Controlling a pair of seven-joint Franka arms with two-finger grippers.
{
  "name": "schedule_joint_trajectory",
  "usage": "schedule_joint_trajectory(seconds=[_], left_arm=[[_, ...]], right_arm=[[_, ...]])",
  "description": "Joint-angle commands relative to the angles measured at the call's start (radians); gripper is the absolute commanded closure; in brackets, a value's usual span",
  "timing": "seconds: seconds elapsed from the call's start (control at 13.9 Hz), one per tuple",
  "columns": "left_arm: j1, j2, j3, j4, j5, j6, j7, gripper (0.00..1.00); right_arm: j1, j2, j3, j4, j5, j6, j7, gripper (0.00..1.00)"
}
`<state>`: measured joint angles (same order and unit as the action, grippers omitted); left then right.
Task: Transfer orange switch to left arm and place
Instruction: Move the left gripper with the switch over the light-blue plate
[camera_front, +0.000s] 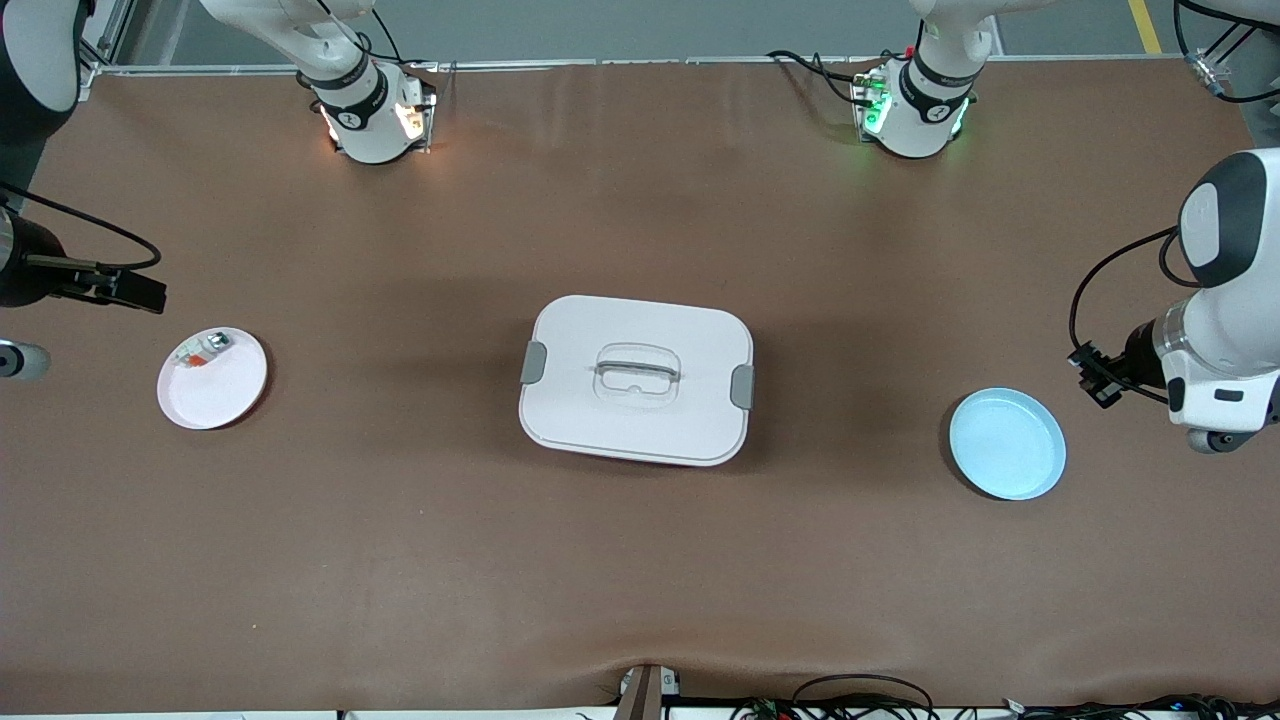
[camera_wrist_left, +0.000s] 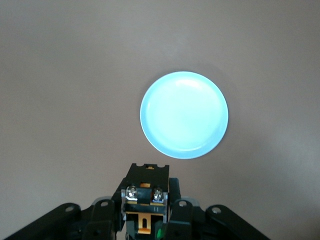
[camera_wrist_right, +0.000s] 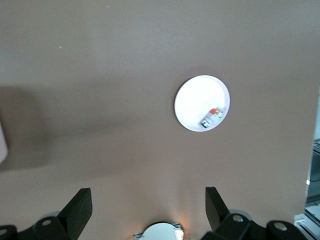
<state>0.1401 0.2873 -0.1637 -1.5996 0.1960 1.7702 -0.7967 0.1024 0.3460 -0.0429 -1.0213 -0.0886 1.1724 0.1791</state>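
The box sits shut in the middle of the table, well apart from both grippers, so a knock against it looks unlikely from here unless an arm swings back toward the centre.

The left arm reaches in at its own end of the table. The left gripper hangs over bare table just beside the blue plate, on the side toward the left arm's end. Its jaws are clamped narrow on the orange switch, a small black part with orange showing.

The main risk is probably the release. Judging by the left wrist view, the plate lies ahead of the gripper, not under it. Letting go here would drop the switch on the table. A release from height, even over the plate, could make so small a part bounce or roll off the shallow rim. The grip may also be slight, so a quick move could shake the switch loose.

The right gripper waits with its jaws spread wide, holding nothing, over the table near the white plate. On that plate lies a silvery-white and orange small part, which could be mistaken for the switch.
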Motion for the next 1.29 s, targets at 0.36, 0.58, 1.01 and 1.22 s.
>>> schedule_joint_trajectory(seconds=[0.36,0.58,1.01,1.22], left_arm=[[0.049,0.049,-0.011,-0.034,-0.022,0.167,-0.321,1.0],[0.059,0.084,-0.011,-0.059,-0.047,0.26,-0.435,1.0],[0.079,0.18,-0.011,-0.089,-0.049,0.385,-0.501,1.0],[0.099,0.228,-0.011,-0.089,-0.075,0.413,-0.507,1.0]], right_arm=[[-0.059,-0.05,0.005,-0.014,0.156,0.036,-0.013,0.0],[-0.069,-0.051,0.001,-0.017,0.156,0.036,-0.067,0.0],[-0.067,-0.183,-0.002,-0.228,0.15,0.143,-0.067,0.0],[-0.073,-0.208,-0.003,-0.266,0.147,0.171,-0.069,0.0]])
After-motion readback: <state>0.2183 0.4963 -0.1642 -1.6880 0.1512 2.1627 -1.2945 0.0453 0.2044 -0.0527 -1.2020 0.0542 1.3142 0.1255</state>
